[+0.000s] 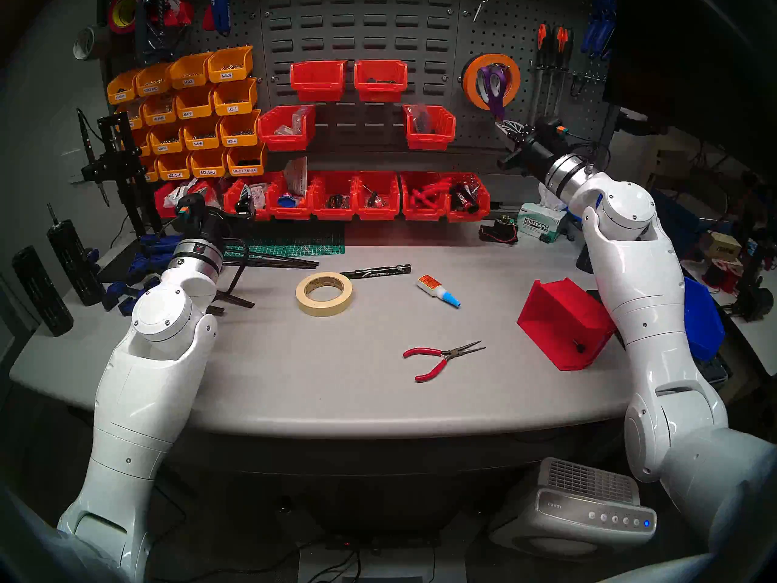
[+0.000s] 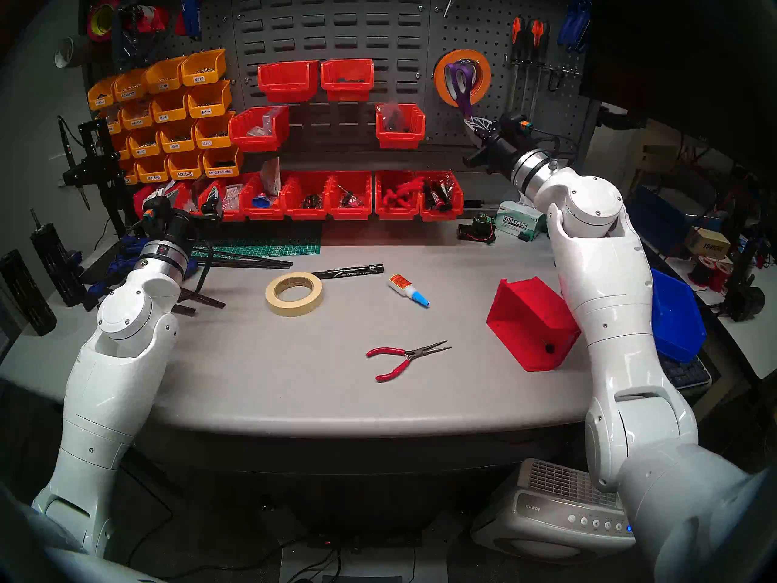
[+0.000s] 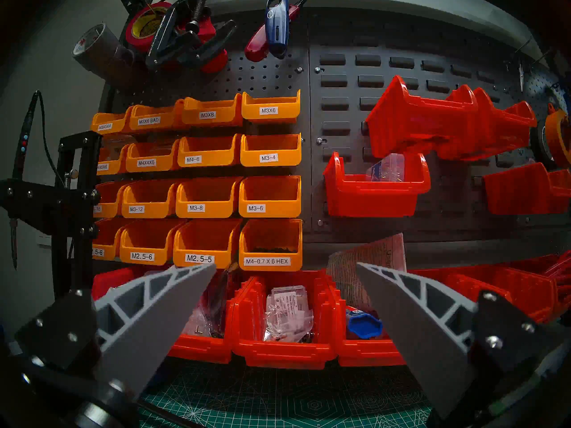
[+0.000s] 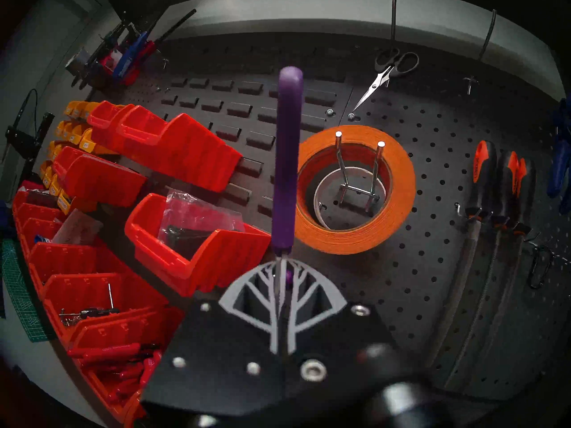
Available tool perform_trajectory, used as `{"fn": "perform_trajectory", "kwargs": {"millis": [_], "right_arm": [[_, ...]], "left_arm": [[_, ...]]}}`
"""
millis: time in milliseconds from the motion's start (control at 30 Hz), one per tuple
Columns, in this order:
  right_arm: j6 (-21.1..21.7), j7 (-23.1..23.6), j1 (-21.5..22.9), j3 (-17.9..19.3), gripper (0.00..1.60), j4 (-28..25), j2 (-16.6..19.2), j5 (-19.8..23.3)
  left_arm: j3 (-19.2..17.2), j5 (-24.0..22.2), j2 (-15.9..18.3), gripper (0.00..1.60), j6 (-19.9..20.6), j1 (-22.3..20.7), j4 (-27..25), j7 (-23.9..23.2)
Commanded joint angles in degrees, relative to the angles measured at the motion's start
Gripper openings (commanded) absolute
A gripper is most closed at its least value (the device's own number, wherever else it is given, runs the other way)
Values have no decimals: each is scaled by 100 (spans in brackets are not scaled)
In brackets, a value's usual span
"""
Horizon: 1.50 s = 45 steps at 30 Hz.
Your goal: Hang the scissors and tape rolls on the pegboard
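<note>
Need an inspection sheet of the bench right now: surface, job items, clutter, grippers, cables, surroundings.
Surface: grey table, bare in front.
Job's things: purple scissors held before the orange tape on the pegboard hook, not yet hung; cream tape flat on table.
Clutter: pliers, marker, glue bottle, tipped red bin.
Grippers: right gripper shut on scissors' blades; left gripper open, empty.
Cables: black lead at right wrist.
Surroundings: air purifier under table.
</note>
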Motion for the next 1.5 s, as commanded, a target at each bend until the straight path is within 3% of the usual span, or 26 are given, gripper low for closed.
{"fn": "perform_trajectory", "kwargs": {"millis": [0, 367, 767, 1467], "right_arm": [[-72, 157, 600, 50, 0, 117, 28, 74], [-193, 448, 816, 71, 0, 454, 114, 54], [-346, 798, 704, 168, 0, 216, 269, 104], [-269, 880, 872, 441, 0, 432, 207, 279]], "left_arm": [[-72, -9, 11, 160, -68, -169, -163, 11], [-72, -9, 10, 160, -69, -169, -163, 11], [-72, -9, 10, 160, -69, -169, -163, 12], [-74, -10, 7, 160, -71, -170, -166, 13]]}}
